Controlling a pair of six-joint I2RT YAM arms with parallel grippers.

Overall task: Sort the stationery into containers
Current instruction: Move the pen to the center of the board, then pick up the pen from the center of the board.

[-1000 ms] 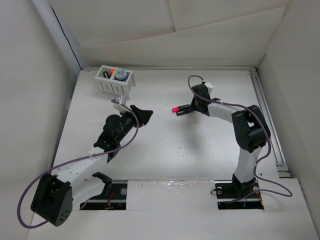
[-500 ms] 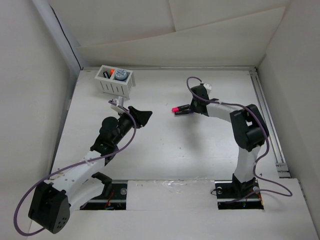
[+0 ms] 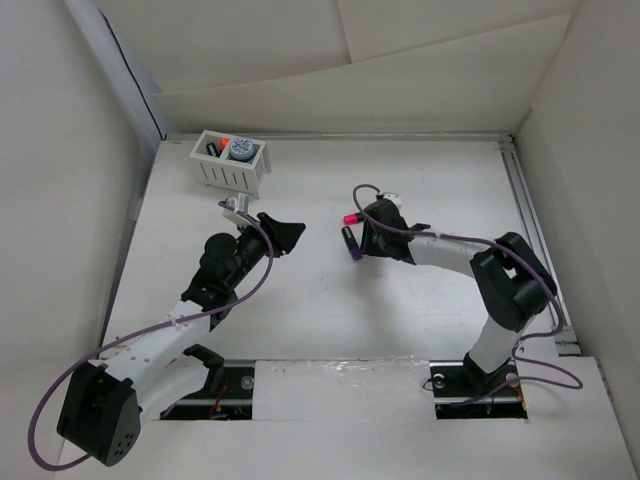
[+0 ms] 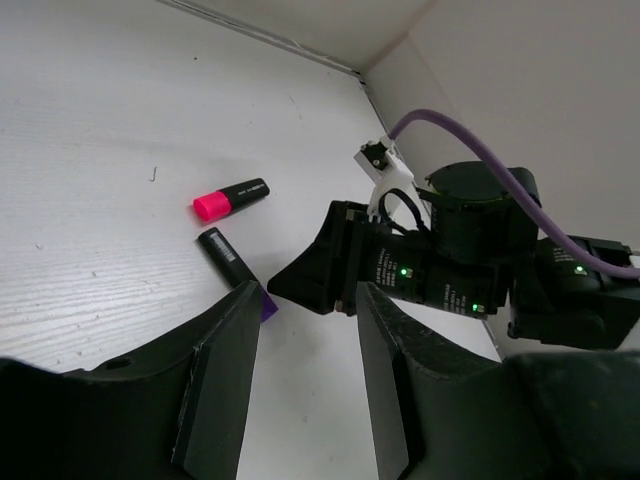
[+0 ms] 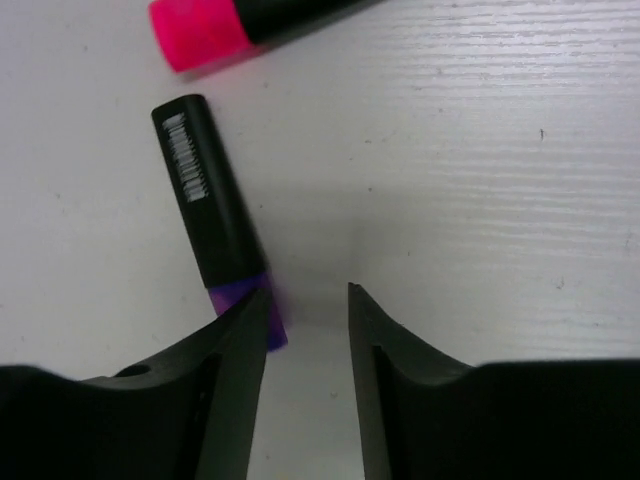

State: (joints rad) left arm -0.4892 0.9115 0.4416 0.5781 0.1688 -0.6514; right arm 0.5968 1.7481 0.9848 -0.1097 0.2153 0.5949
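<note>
White table [image 3: 420, 320] boxed in by white panel walls [image 3: 330, 70] on the left, far and right sides; both arm bases at the near edge. White slatted basket [image 3: 228, 175] stands at the far left corner of the table. Inside it, a grey-blue cylinder [image 3: 241, 151] sits toward the right end, with a black marker with an orange end [image 3: 224, 143] to its left; the divider between the compartments can be made out from above. Two markers lie loose on the table right of centre, well apart from the basket. The pink-capped marker [image 3: 352, 217] is the farther one, pink end pointing left. The purple-capped marker [image 3: 352, 243] lies just near of it, close but not touching, running roughly near-far with the purple end toward the arms. Right gripper [image 3: 366, 242] is low over the table just beside these two. In the right wrist view its jaws [image 5: 303, 300] stand apart with the end of the purple cap showing between them. The purple cap [image 5: 247, 308] lies behind one finger [image 5: 235, 370], partly hidden by it; contact cannot be told. The barcode on the purple-capped marker's black barrel [image 5: 208, 215] faces up, and the pink cap [image 5: 195, 30] is at the top edge of that view. Left gripper [image 3: 285, 232] hangs above the table near and right of the basket, pointing right toward the loose markers, jaws released and empty. Its wrist view shows its two fingers [image 4: 225, 380] parted, with the right gripper [image 4: 290, 283] and both loose markers beyond.
</note>
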